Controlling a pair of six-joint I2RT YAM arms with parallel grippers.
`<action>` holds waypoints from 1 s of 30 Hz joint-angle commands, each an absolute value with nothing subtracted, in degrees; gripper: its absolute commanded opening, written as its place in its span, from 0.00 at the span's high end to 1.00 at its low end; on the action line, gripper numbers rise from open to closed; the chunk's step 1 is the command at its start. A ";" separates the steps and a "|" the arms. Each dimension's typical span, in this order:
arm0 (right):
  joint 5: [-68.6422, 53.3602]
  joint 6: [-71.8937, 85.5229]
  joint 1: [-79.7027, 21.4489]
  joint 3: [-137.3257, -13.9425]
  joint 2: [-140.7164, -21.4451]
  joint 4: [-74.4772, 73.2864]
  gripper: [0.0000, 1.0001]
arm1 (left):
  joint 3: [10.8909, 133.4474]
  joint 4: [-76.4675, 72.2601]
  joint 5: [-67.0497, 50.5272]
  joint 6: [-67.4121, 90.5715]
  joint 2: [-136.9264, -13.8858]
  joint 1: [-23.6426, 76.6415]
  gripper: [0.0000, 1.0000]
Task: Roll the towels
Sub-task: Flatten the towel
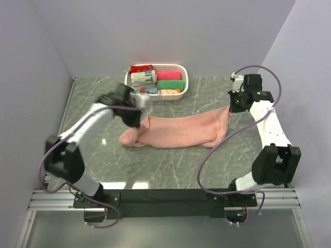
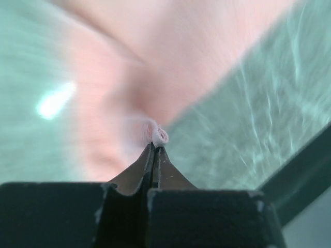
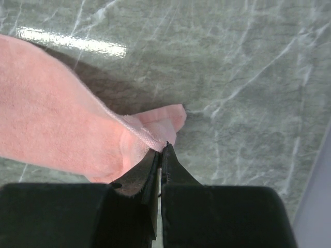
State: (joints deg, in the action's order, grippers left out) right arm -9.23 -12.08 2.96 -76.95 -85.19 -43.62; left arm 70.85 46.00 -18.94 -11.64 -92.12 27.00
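Note:
The salmon-pink towel (image 1: pixel 181 130) lies stretched across the middle of the marble table, bunched lengthwise. My left gripper (image 1: pixel 135 120) is shut on its left end, and the left wrist view shows a pinch of towel (image 2: pixel 159 135) at the fingertips, blurred by motion. My right gripper (image 1: pixel 231 107) is shut on the towel's right corner, lifted a little off the table; the right wrist view shows the hem (image 3: pixel 150 137) clamped between the tips.
A white plastic basket (image 1: pixel 182 70) stands at the back centre, holding rolled cloths in red, magenta, green and cream with blue letters. Purple cables loop from both arms. Grey walls close in on three sides.

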 commanded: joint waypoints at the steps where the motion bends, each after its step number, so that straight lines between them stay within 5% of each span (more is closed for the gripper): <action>1: -9.76 -15.72 5.35 -83.39 -81.39 -44.64 1.00 | 82.86 52.72 -24.60 -16.08 -82.45 17.34 1.00; 11: -11.69 -18.54 5.71 -101.41 -77.71 -51.67 1.00 | 101.68 53.62 -29.09 -13.99 -75.51 0.18 1.00; 23: -3.69 -24.61 5.71 -90.79 -51.97 -49.48 1.00 | 94.31 51.25 -22.60 -8.18 -54.24 -10.20 1.00; 30: -3.43 -25.93 5.71 -90.80 -52.29 -50.28 1.00 | 91.59 47.47 -14.60 -6.50 -52.37 -10.20 1.00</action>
